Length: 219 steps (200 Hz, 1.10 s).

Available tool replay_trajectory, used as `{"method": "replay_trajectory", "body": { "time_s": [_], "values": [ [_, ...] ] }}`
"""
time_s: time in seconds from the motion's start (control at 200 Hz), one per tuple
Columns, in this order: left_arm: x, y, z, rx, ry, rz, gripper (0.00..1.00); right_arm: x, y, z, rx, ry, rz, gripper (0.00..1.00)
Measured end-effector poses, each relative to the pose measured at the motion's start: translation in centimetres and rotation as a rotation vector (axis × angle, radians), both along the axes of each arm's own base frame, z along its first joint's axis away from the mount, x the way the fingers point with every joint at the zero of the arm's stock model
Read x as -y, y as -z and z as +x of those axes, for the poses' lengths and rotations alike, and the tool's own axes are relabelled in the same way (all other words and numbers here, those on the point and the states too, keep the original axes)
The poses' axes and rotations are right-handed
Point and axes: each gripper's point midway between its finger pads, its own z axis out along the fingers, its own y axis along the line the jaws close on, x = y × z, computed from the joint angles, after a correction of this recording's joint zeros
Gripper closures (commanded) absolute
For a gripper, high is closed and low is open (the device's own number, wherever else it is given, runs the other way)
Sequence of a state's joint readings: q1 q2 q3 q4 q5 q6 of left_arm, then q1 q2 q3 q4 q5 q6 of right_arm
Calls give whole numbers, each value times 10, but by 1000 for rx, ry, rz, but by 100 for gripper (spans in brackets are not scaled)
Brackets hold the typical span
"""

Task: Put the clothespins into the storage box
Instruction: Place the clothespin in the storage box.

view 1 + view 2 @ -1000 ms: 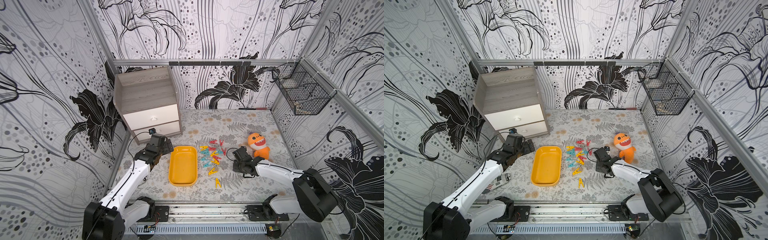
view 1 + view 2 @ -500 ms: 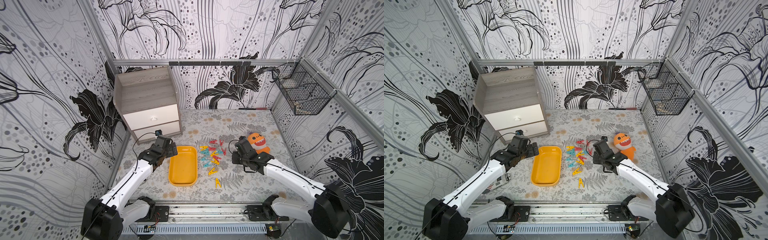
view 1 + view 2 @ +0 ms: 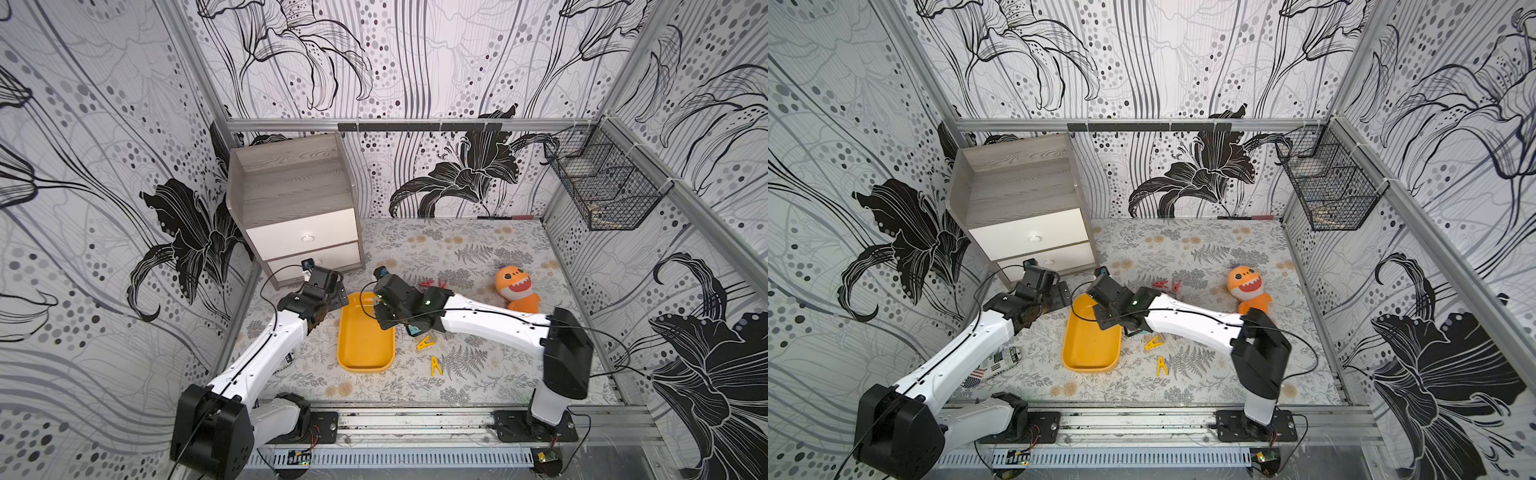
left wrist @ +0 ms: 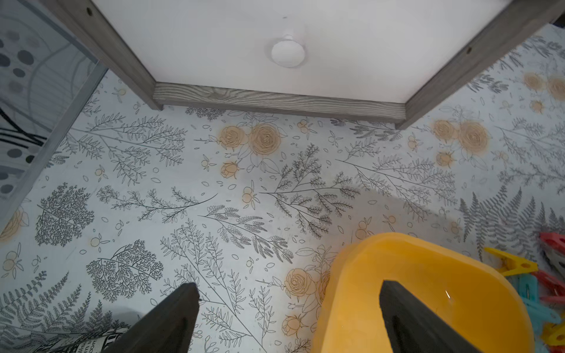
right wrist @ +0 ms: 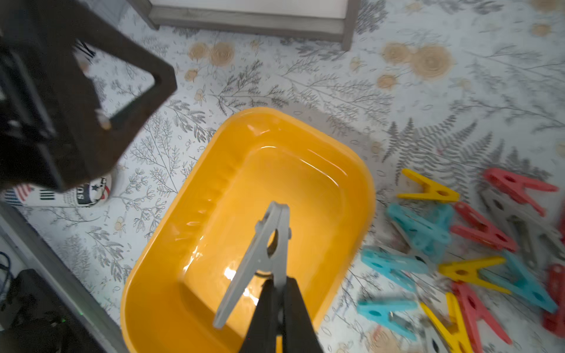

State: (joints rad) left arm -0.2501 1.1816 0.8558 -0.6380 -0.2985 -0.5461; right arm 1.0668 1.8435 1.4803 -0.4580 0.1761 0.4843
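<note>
Grip: right gripper [image 5: 276,282] clenched on one leg of a grey clothespin [image 5: 263,244], carried over the inside of the storage box [image 5: 365,183], probably so that letting go drops it straight in. Pin's long axis runs roughly in line with the fingers. Closed nose points away from the claw, toward the cabinet [image 5: 244,20]; free leg splays back. Other clothespins [image 5: 428,229] lie on the mat just beside the box. Left gripper [image 4: 287,285] spread wide, empty, at the box's corner.

Lily-patterned black-and-white walls [image 3: 415,62] enclose a floral worktop [image 3: 457,249]; grey drawer cabinet [image 3: 291,183] centre left, black wire basket [image 3: 602,187] upper right.
</note>
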Motion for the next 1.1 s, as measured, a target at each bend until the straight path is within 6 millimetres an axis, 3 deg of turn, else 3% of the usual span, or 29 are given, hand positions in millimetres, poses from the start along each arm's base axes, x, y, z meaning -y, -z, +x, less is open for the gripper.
{"method": "replay_trajectory", "body": {
  "time_s": [0.155, 0.345, 0.766, 1.096],
  "values": [
    [-33, 1, 0, 4, -122, -32, 3, -19, 40, 9, -49, -13, -71, 100],
    [-34, -5, 0, 26, -132, -63, 3, -35, 65, 21, -73, -21, -132, 100],
    [-32, -20, 1, 65, -126, -77, 2, 19, 88, 51, -91, 55, -287, 100],
    [-32, -30, 2, 92, -125, -82, 2, 29, 103, 52, -86, 49, -358, 99]
  ]
}}
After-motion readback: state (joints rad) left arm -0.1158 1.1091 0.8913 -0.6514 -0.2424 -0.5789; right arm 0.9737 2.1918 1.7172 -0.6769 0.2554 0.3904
